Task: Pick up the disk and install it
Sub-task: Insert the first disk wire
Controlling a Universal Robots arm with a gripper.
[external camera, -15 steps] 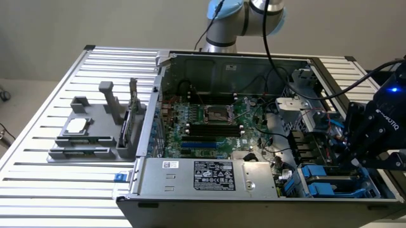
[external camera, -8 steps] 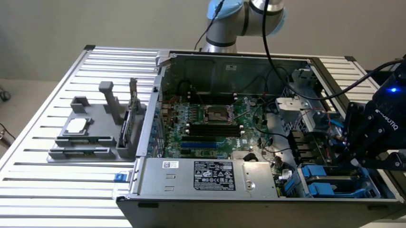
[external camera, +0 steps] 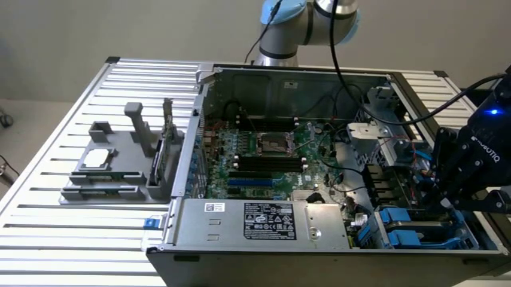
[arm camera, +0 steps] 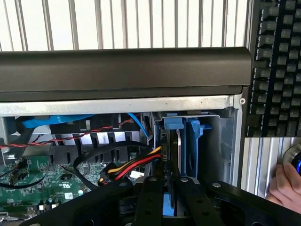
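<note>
1. The disk stands on edge in its blue carrier bracket, inside the drive bay at the computer case's corner on the exterior view's right.
2. The tool is clenched on the disk, its black fingers pressed against either side.
3. Beside it lie yellow, red and black cables and the green motherboard.
4. A keyboard rests on the slatted tabletop; a person's hand is nearby.
</note>
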